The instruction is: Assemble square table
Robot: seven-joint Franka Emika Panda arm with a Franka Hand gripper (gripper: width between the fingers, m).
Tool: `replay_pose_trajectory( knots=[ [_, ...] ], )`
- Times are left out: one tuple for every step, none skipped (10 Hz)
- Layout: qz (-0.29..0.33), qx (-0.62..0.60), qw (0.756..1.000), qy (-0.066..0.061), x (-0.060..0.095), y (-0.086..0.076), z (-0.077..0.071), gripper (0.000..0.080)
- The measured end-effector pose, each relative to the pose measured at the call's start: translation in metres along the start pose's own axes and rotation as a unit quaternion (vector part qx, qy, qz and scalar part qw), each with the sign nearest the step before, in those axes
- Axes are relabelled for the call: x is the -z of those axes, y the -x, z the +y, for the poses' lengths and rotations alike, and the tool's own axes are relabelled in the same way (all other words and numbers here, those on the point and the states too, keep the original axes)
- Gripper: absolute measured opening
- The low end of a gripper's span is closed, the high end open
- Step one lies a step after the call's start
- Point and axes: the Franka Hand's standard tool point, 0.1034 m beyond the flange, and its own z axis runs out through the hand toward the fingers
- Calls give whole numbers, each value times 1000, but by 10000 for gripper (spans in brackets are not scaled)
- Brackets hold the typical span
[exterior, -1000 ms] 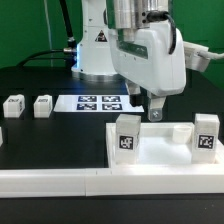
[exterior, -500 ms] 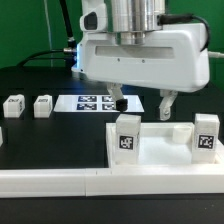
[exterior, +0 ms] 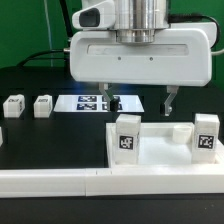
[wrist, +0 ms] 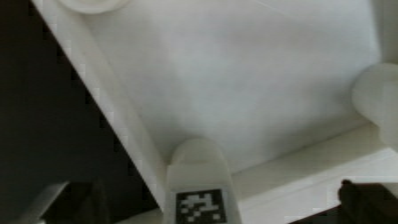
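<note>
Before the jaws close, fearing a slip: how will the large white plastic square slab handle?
The slab looks thick and moulded, so probably stiff. Its smooth plastic may slip. Lying broad and flat, it should hardly tip.

No words, brands or numbers are legible. Only black-and-white square tags show (coded patterns, not letters): on the marker board [exterior: 92,102], a leg block [exterior: 127,138], a second leg block [exterior: 207,135], and a rounded white piece [wrist: 196,170] in the wrist view.
</note>
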Motion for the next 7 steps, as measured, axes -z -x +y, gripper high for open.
replay_pose_trajectory(
  knots=[
    [-1, 55, 998, 3, -1, 0, 4, 649],
    [-8, 120, 993, 7, -9, 0, 17, 649],
    [-14, 149, 989, 12, -17, 0, 30, 649],
    [-21, 194, 981, 15, -24, 0, 41, 649],
    [-27, 222, 974, 16, -30, 2, 49, 649],
    [-35, 245, 969, 16, -39, 4, 54, 649],
    [-40, 244, 969, 17, -46, 6, 55, 649]
  ],
)
